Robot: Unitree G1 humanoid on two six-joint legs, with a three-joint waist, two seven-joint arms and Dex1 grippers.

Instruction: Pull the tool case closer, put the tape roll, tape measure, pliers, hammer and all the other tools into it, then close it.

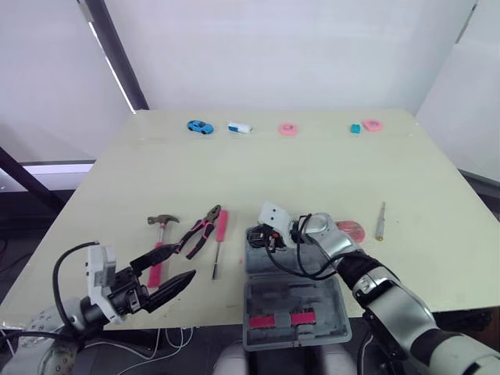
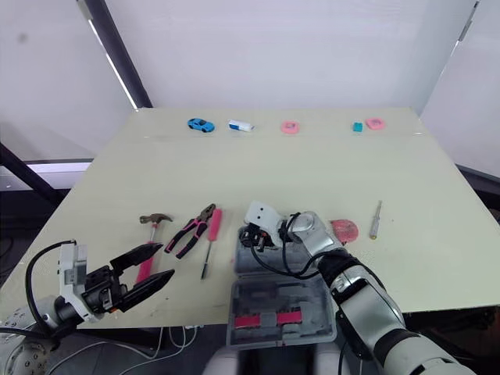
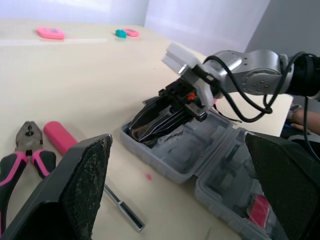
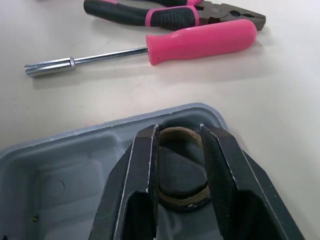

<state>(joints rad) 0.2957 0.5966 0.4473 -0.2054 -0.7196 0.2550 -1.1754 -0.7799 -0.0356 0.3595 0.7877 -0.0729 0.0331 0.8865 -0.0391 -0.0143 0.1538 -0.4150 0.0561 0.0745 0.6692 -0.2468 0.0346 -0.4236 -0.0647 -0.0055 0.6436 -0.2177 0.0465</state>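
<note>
Head view first: the tool case lies open at the table's near edge, within easy reach; the right gripper dips into its far half; hammer, pliers and pink screwdriver lie just left of it, so loading looks barely begun; the left gripper hovers by the hammer's handle, fingers spread. Left wrist view: those wide pads frame the case, ready, I'd guess, for the next pick. Right wrist view: the fingers clamp the tape roll low in a corner pocket, seemingly to seat it before letting go.
</note>
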